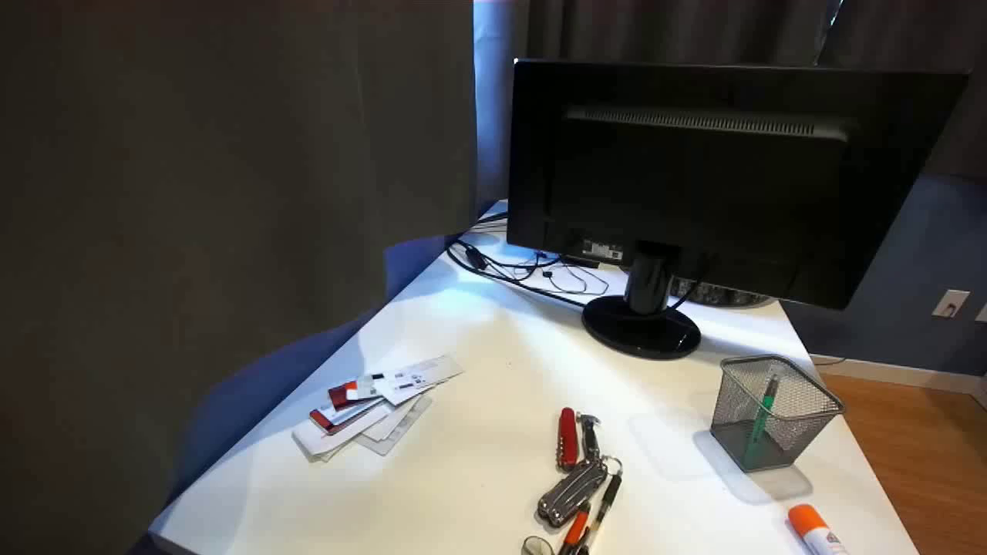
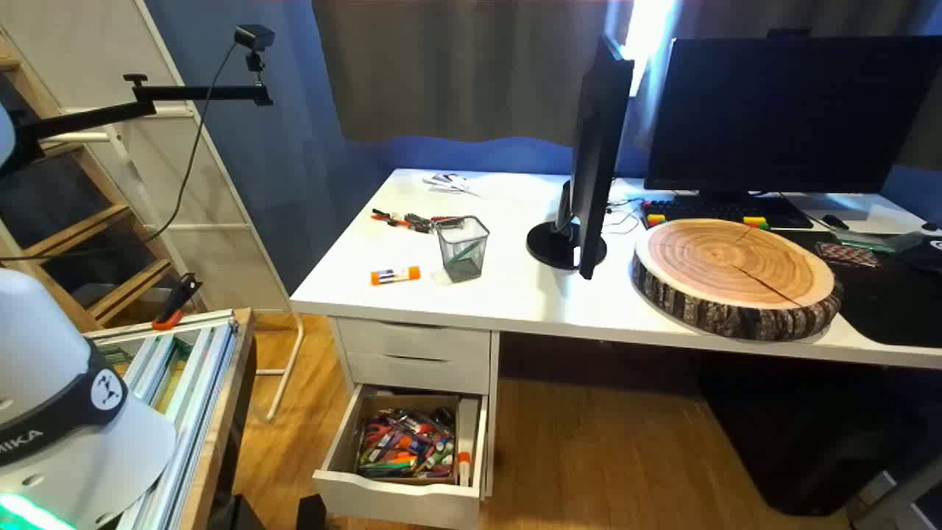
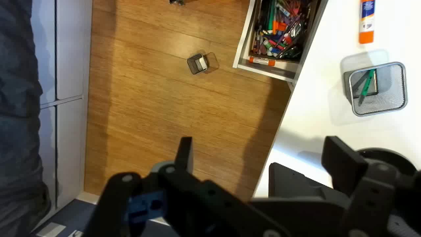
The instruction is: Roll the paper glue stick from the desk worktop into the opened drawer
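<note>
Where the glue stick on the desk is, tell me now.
In an exterior view, the glue stick lies just left of the cup, on the desk above the open drawer.

worktop (image 1: 478,478): smooth | cup (image 1: 802,420): metal mesh | floor (image 3: 158,108): wood | curtain (image 2: 456,81): cloth | monitor base (image 1: 641,331): glossy

From the glue stick (image 2: 395,275), in an exterior view, bare desk (image 2: 397,297) is found toward six o'clock; passage is obstructed toward three by a cup (image 2: 465,269), toward twelve by tools (image 2: 419,222).
</note>
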You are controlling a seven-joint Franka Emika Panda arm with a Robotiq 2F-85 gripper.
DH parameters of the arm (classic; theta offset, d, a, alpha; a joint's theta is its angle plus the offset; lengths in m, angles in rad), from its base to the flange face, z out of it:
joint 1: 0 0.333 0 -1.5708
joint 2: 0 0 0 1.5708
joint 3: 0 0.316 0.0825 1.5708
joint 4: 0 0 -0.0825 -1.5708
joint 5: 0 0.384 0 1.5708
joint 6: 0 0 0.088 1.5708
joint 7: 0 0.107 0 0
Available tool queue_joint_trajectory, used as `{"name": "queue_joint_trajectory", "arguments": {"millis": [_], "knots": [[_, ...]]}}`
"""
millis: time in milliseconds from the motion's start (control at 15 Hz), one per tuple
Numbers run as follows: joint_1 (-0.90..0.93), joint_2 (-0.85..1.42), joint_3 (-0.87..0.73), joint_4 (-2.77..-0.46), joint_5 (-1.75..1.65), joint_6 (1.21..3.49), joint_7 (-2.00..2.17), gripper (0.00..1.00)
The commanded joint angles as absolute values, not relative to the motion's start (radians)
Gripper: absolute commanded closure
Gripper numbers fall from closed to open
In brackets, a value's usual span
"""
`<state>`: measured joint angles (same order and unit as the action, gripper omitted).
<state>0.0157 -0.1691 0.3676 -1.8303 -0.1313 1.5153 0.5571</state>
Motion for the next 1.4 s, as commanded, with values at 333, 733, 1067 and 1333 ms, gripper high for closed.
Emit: {"name": "queue_joint_trajectory", "arguments": {"millis": [333, 733, 1067, 1333], "knots": [[0.067, -0.164, 0.323, -1.826, -0.139, 1.510, 0.565, 0.00], [0.074, -0.146, 0.320, -1.831, -0.127, 1.518, 0.550, 0.00], [0.157, -0.073, 0.314, -1.894, -0.041, 1.621, 0.511, 0.00], [0.224, -0.020, 0.320, -1.993, 0.041, 1.754, 0.465, 0.00]]}}
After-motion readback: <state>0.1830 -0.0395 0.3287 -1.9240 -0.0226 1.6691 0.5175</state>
